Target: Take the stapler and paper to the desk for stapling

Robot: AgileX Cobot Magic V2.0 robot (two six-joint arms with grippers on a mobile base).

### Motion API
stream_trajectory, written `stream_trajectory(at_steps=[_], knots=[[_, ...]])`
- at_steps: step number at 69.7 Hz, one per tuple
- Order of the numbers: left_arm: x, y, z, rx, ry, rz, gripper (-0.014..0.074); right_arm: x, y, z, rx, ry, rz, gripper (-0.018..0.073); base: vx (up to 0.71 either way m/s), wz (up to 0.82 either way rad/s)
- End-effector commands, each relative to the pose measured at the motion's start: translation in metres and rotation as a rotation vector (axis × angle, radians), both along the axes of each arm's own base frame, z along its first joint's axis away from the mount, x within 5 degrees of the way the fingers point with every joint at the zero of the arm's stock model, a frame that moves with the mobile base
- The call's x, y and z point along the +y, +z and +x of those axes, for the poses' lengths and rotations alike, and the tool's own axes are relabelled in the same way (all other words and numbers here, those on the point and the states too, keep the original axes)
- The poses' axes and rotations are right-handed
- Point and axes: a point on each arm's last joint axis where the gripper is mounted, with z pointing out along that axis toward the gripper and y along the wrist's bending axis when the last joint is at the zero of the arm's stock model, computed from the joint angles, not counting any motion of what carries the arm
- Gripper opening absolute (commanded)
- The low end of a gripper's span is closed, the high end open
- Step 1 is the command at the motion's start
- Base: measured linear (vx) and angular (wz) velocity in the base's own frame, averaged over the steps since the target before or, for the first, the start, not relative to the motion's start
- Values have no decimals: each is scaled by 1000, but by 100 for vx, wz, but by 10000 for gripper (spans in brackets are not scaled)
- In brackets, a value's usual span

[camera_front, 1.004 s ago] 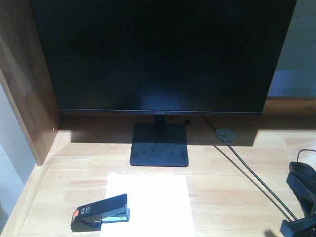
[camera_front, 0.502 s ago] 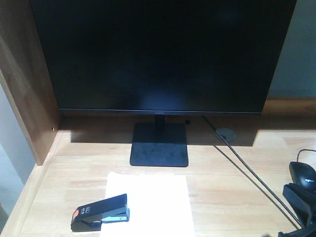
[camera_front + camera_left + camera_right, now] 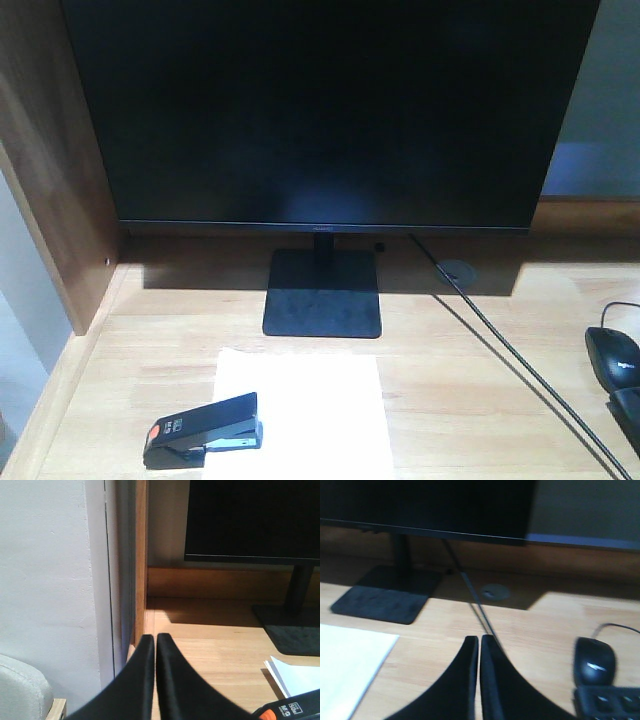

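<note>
One stapler on one paper, near left of the table.
The stapler lies long axis left-right, orange end left, across the sheet's near-left corner. One monitor stands behind on its base; a cable and one mouse lie right. The left tool and right tool are each closed to a slit, empty.

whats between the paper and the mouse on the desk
Mostly bare desk, crossed only by a thin black cable running diagonally between the paper and the mouse, clearest in the front-facing view.
</note>
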Motion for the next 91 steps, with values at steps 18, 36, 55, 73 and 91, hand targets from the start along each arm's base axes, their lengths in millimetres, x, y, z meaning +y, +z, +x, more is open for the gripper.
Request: stream_trajectory(at_steps=[18,36,55,73,91], knots=[[0,-2,0,-58,2,-11,-6,-15,-15,-27,-241,-194,-18,-5,0,0],[0,-2,1,-57,2,-11,-6,-15,-28,-33,-227,-194,-44,-5,0,0],[0,-2,1,-57,2,-10,-6,-15,-28,-33,-229,-195,-35,-5,0,0],[0,-2,1,-57,2,-10,-6,-14,-25,-33,-260,-198,6,-5,0,0],[0,-2,1,-57,2,-10,-6,-14,-24,-33,-274,-198,6,-5,0,0]])
